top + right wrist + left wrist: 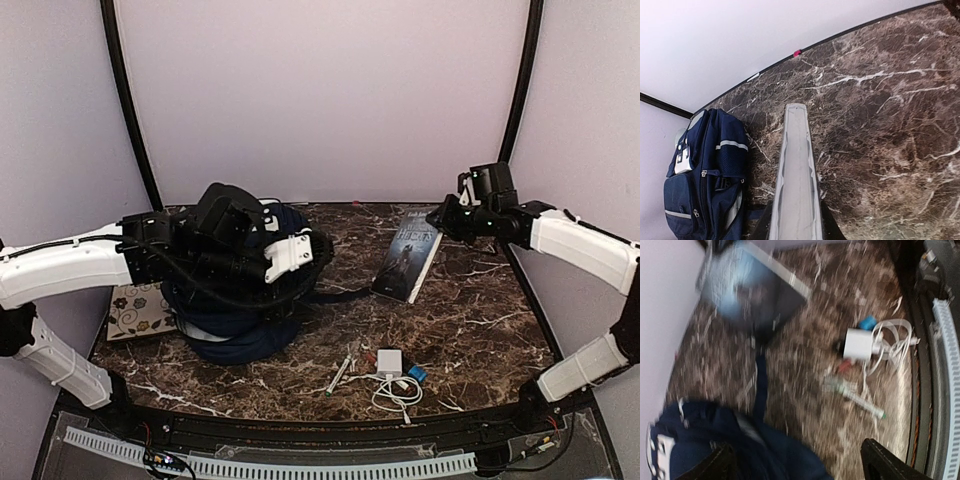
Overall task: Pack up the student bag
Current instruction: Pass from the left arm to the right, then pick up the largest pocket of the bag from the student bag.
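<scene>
The student bag [240,320], navy with white stripes, lies in a heap at the table's left. My left gripper [322,250] hovers over its right side. In the blurred left wrist view its fingers [885,462] stand wide apart with nothing between them, above the bag's [740,450] edge. My right gripper [441,215] is shut on the far end of a dark-covered book [408,255], which slants down in the air above the table. The right wrist view shows the book's page edge [797,170] running out from between the jaws, with the bag [705,175] to the left.
A floral pad [140,310] lies partly under the bag at the left edge. Near the front middle are a white charger [389,361] with a coiled cable [400,392], a pen [341,376] and a small blue item [416,374]. Black rails frame the back wall.
</scene>
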{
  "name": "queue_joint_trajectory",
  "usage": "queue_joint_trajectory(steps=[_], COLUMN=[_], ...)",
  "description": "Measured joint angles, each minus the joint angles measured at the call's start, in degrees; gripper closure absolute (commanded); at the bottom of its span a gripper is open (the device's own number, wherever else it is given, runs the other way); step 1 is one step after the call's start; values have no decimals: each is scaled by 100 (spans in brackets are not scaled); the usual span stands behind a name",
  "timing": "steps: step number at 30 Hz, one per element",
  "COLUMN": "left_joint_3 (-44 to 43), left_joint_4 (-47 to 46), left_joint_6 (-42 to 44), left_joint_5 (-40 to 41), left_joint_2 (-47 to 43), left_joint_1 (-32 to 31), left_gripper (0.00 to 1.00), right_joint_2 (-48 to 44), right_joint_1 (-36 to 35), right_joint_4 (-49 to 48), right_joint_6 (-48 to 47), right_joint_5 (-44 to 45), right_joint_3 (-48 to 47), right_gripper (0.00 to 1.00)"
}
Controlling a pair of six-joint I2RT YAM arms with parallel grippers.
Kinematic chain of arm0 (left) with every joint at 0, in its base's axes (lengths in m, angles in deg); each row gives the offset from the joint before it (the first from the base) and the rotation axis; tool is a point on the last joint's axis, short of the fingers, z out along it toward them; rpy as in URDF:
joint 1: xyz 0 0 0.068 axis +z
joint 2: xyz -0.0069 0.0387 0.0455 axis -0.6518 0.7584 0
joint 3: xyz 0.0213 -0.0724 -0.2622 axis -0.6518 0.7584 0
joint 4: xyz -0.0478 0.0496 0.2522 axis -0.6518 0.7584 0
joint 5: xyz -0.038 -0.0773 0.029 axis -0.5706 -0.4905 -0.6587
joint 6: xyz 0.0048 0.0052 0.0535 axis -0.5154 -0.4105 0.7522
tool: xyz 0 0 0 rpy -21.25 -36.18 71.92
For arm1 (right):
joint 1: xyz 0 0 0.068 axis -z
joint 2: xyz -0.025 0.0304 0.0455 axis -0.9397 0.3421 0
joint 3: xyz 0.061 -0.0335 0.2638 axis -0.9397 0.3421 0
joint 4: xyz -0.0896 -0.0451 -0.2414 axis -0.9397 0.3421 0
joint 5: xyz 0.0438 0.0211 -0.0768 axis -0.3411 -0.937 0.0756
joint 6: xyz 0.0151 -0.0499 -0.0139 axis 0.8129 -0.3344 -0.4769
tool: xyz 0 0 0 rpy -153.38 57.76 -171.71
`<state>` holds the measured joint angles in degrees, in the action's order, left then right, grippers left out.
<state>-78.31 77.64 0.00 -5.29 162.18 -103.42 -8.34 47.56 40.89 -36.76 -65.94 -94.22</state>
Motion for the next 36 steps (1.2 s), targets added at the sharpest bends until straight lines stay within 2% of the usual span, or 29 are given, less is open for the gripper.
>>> queue_joint_trajectory(steps=[3,6,11,14,19,21,25,27,30,35,36], left_joint_3=[83,463,1235,1526,1998,1987,2009,2000,1805,1285,1226], left_joint_4=[1373,2109,2535,2393,2157,2063,1749,1665,1700,1641,1620], left_joint_6=[-166,-111,155,313,516,586,809,874,863,796,780], left_joint_5=[466,874,1985,2575,3296,3464,3794,3915,4004,3991,3967], left_joint_2=[55,31,-74,-188,-234,-238,-243,-240,-221,-238,-262], left_joint_1=[321,308,354,459,564,605,686,710,715,737,745], left_gripper=[10,2,1,4,20,35,77,89,99,100,97], right_joint_2=[-533,-863,-1054,-1060,-1099,-1106,-1139,-1176,-1224,-1290,-1300], right_joint_1=[22,22,20,20,22,20,20,20,20,20,20], right_joint_4=[365,597,741,815,839,863,859,857,883,922,935], right_joint_6=[-264,-354,-378,-385,-380,-382,-396,-398,-426,-549,-562], right_joint_5=[289,352,264,214,122,74,-9,-57,-151,-428,-474], right_joint_3=[-2,-2,-2,24,155,162,177,197,203,203,203], right_gripper=[100,100,100,100,100,100,100,100,100,100,100])
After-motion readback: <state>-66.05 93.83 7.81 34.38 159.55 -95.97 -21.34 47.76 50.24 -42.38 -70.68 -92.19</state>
